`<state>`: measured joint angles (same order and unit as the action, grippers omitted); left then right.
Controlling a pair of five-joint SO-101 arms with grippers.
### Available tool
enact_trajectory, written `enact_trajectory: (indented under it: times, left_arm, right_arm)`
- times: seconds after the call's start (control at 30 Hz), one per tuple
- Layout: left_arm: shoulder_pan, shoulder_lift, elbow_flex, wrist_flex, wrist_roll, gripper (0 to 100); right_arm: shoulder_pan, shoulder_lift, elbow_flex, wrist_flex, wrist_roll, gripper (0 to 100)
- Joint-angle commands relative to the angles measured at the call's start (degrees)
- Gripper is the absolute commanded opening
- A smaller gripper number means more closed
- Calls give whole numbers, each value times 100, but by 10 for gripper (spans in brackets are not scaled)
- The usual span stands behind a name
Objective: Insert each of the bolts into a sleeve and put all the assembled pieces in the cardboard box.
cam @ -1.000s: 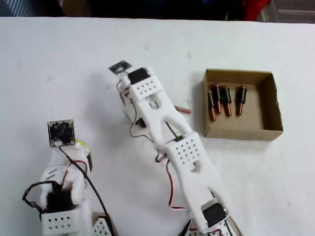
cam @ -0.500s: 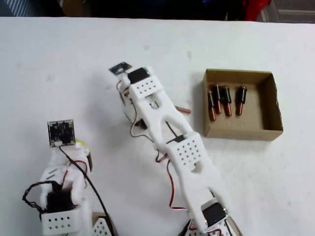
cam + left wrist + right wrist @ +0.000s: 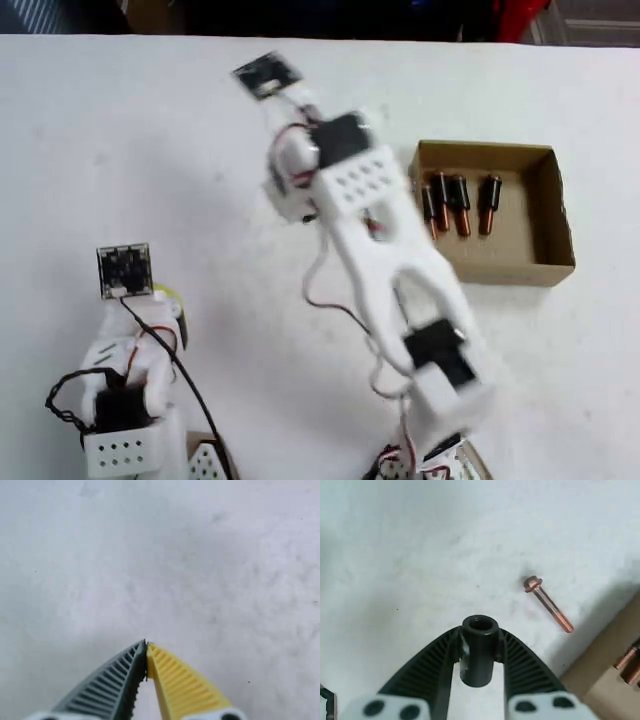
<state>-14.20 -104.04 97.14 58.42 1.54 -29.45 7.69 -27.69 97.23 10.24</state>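
Sleeve (image 3: 479,655), short, black and cylindrical, stands clamped in the right gripper (image 3: 480,632), whose dark ribbed jaws are closed only as far as its sides allow. It is held with its open bore facing the wrist, which I judge leaves the hole free to take a shank. The copper-coloured flanged bolt (image 3: 547,604) lies flat on the white table (image 3: 395,540), apart from the gripper and beyond its tips. Its plain end points toward the brown cardboard box (image 3: 600,662) close by. Four copper-and-black assembled pieces (image 3: 458,205) lie side by side in that box, so this looks like the last pair. The left gripper (image 3: 146,647), one grey jaw and one yellow, is closed tip to tip on nothing above bare table, well apart from the work.
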Motion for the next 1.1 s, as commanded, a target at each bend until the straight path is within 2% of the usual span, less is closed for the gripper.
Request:
enact_trajectory:
  times: [0.0,0.1,0.23,0.4,0.73,0.9,1.07]
  left_arm:
    - [-40,-40,-18,-35,-791,22]
    - [-22,-40,-18,44,-1248,22]
    - [-13,-40,-18,44,-1257,22]
    - [-13,-40,-18,-70,-1275,22]
    - [-4,-40,-70,18,-1292,22]
    - [119,-40,-818,932,-1530,22]
    - [154,-40,-1363,1108,-1547,21]
  right_arm:
    - [418,-1420,501,119,70,19]
    - [831,-2211,967,22,132,20]
    - [1182,-3064,1688,-4,695,21]
    - [1543,-3873,2919,-505,844,21]
    - [1569,-5508,5609,-1965,870,20]
    - [1569,-6396,6708,-2554,870,20]
    - [1569,-7152,7490,-2905,870,19]
